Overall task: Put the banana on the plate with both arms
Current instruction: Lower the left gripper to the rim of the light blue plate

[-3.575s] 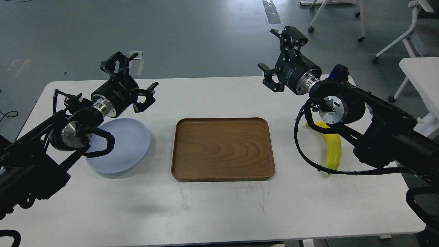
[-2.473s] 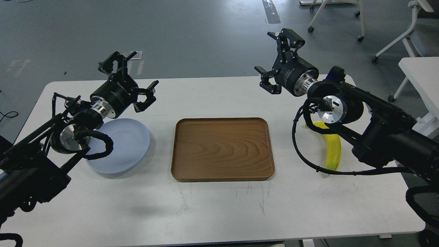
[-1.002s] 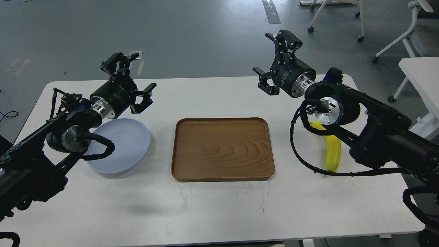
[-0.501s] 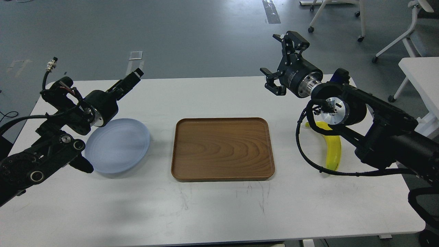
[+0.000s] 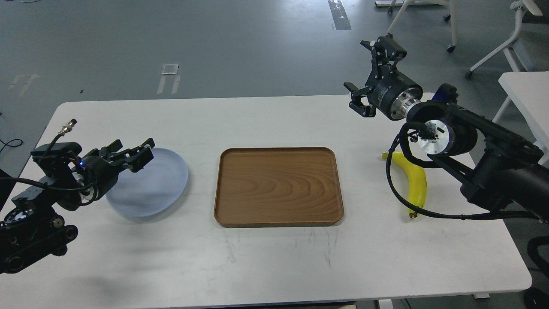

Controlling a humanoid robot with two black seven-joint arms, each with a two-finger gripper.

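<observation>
The right claw [image 5: 374,75] is spread wide and holds nothing, raised above the far right part of the desk [image 5: 274,257], its fingers pointing left and nearly level. Nearer than it and below its silver wrist joint, the banana [image 5: 417,183] lies flat on the desk, partly crossed by the arm's black cable, well apart from the claw. To that claw's left and nearer sits the brown wooden tray [image 5: 278,186], with nothing on it.

The left claw [image 5: 136,153] is held well above the left rim of the plate [image 5: 158,186]; it is seen nearly side-on and dark, so I cannot tell how far it is parted. The pale plate lies below and to the right of it, between this claw and the tray.
</observation>
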